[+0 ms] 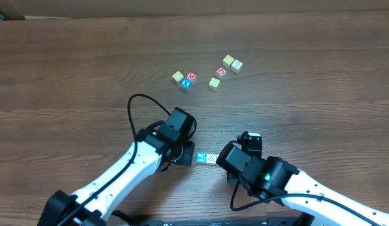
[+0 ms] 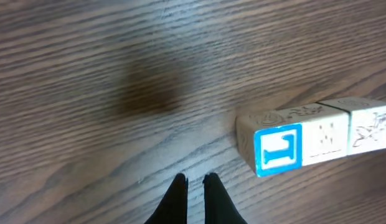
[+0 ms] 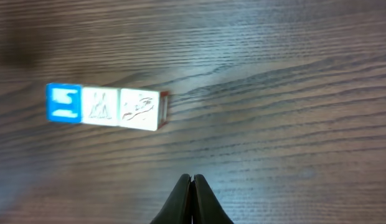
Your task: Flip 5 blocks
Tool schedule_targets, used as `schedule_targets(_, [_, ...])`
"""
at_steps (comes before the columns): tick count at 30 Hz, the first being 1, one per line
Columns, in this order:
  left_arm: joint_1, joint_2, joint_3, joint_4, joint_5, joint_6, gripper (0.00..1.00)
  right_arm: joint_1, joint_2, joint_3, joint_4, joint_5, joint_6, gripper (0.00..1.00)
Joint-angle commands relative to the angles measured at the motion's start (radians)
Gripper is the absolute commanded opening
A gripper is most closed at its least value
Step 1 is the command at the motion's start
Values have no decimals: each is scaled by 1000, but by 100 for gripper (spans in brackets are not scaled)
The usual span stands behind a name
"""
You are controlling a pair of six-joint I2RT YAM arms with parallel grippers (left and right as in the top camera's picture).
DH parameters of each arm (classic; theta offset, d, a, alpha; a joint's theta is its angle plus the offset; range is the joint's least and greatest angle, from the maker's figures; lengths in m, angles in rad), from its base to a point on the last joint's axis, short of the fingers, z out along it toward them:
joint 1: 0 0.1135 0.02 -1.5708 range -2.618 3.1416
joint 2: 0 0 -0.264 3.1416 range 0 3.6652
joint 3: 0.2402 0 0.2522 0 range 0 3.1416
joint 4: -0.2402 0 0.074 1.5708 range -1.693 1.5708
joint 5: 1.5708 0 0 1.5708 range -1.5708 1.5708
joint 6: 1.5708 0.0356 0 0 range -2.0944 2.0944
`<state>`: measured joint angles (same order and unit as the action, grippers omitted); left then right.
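Observation:
Three small blocks lie in a touching row on the table between my two arms. In the left wrist view they are a blue-faced block [image 2: 277,150] and two pale ones [image 2: 325,138] [image 2: 370,127]. My left gripper [image 2: 194,181] is shut on nothing, just left of the row and apart from it. The right wrist view shows the same row: the blue one [image 3: 63,102] and the cream ones [image 3: 100,104] [image 3: 140,109]. My right gripper [image 3: 192,179] is shut and empty, short of the row. From overhead the row [image 1: 206,158] is partly hidden by my right wrist.
Several more blocks lie farther back on the wooden table [image 1: 320,107]: a yellow, red and blue cluster [image 1: 186,79], a red one [image 1: 221,71], a yellow one [image 1: 214,83] and a touching pair [image 1: 232,63]. A cable [image 1: 135,103] loops off the left arm.

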<state>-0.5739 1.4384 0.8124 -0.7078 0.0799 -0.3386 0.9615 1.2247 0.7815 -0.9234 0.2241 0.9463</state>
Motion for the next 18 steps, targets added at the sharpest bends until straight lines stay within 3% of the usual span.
schedule_targets(1, [5, 32, 12, 6, 18, 58, 4, -19, -11, -49, 65, -20, -50, 4])
schedule_targets(11, [5, 99, 12, 41, 18, 93, 4, -41, -10, -197, 307, -46, -83, 4])
schedule_targets(18, [5, 99, 12, 71, 19, 103, 4, -41, 69, -209, 432, -46, -82, 4])
